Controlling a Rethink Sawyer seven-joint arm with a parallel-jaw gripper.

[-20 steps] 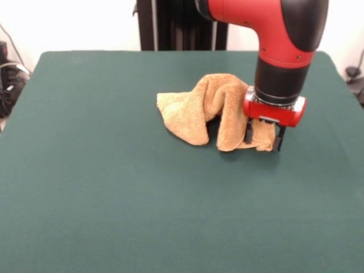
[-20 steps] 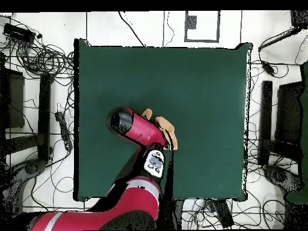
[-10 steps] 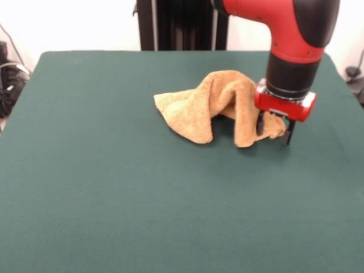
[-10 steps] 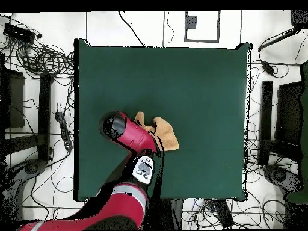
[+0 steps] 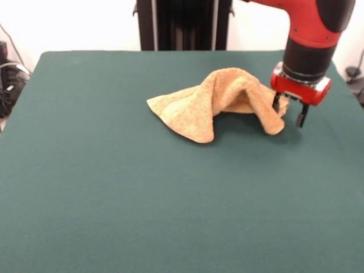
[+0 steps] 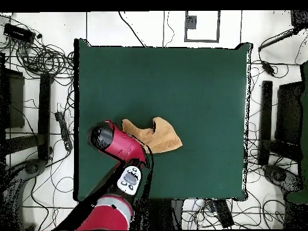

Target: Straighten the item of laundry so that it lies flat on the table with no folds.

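Toward the right edge of the large dark green felt-covered table (image 5: 114,193), front view: red and black gripper (image 5: 289,112), tips lifted just clear of the cloth surface, one black finger pressed into the right-hand corner of the small orange-tan terry towel (image 5: 219,102), other finger (image 5: 300,117) standing free to the right. Jaws apparently open, not clenched on that corner; finger partly hidden by the fabric, so stated with some doubt.

Towel position: middle of the table's width, somewhat toward the far edge. Left portion resting on the felt; right portion raised into a hump and sloping down to the felt at the right-hand corner.

Change over the last second: gripper carried steadily rightward and a little upward; towel drawn out wider than before, hump longer and lower, left tip shifted only slightly. Judged meaning: dragging stretch under way, bunching reduced, folds not yet gone; more travel toward the right edge probably required.

Overhead view: red arm lying across the table's near-left quarter, gripper itself hidden beneath the wrist, jaws not readable. Towel (image 6: 157,135) showing as an elongated tan patch reaching from the wrist toward the table's centre, longer than half a second ago and plainly more exposed. Outline irregular, with a notch along one side; not flat by judgement.
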